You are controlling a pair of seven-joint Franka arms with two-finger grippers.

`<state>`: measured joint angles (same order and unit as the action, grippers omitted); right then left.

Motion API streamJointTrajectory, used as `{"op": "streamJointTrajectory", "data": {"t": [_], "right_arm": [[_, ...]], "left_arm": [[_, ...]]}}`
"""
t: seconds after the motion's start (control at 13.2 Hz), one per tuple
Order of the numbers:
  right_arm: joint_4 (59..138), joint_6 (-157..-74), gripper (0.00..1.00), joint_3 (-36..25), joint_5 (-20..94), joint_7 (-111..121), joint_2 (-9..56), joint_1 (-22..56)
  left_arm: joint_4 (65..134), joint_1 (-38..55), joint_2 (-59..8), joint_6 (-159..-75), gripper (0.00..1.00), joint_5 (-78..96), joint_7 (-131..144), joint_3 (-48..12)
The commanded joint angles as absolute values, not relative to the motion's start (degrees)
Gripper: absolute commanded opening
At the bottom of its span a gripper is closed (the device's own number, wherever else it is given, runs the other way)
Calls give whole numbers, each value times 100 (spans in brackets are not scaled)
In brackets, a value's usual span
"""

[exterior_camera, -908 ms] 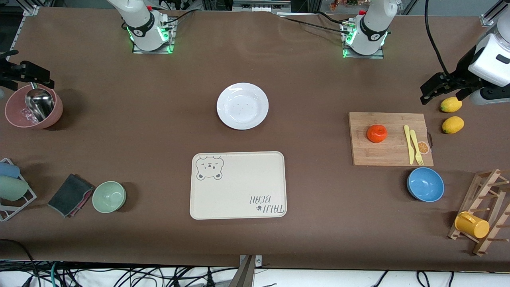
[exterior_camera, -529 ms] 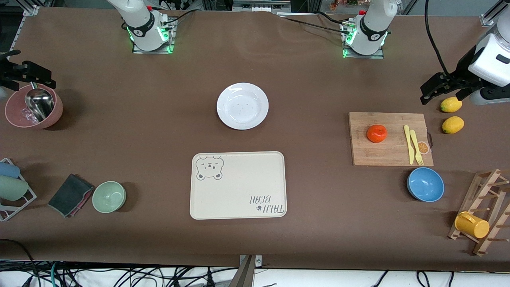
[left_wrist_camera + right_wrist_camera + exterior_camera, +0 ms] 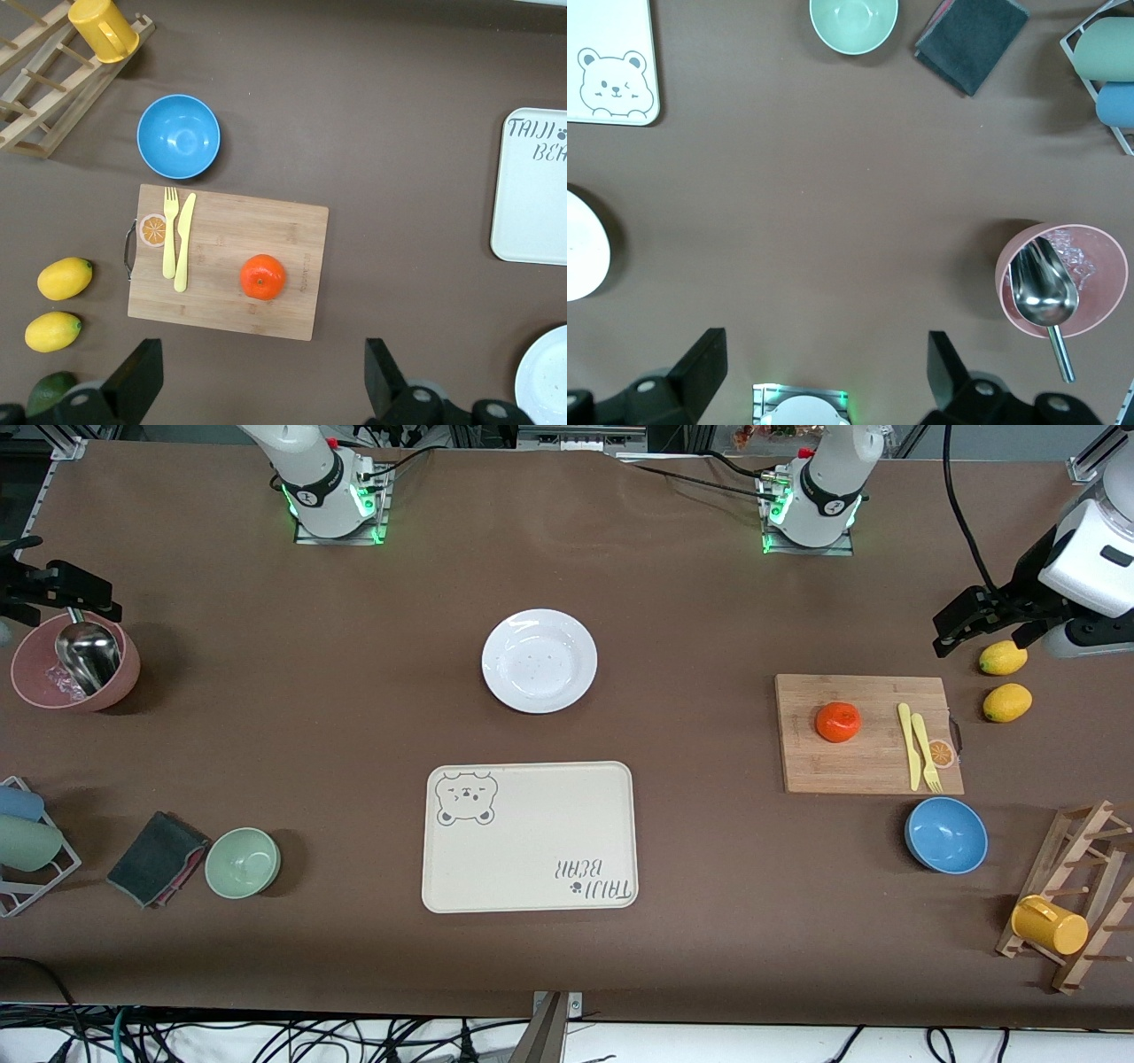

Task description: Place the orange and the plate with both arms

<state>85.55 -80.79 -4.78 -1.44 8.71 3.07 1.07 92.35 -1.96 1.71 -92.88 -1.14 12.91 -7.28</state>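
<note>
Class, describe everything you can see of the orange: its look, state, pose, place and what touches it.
The orange is a small, round, slightly flattened fruit, bright red-orange with a dimpled skin and a dark dot at its top. It looks whole and unpeeled. It sits with that top up on the wooden board, toward the left arm's end of the table, beside but apart from the yellow knife. Only the board touches it; no gripper is on it.

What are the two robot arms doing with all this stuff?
Nothing is being held right now. The orange sits on a wooden cutting board, and the white plate lies on the table. The left gripper hangs open beside the lemons. The right gripper hangs open over a pink bowl.
</note>
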Motion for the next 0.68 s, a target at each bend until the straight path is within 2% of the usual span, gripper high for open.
{"op": "streamJointTrajectory", "data": {"t": [0.0,0.61], "right_arm": [[8534,-8007,100,-501,-141,844,246,123],[8534,-8007,100,-510,-141,853,237,123]], "left_arm": [[9062,-176,97,-9237,100,-237,1274,-721],[9070,-290,-35,-9237,100,-211,1257,-677]]}}
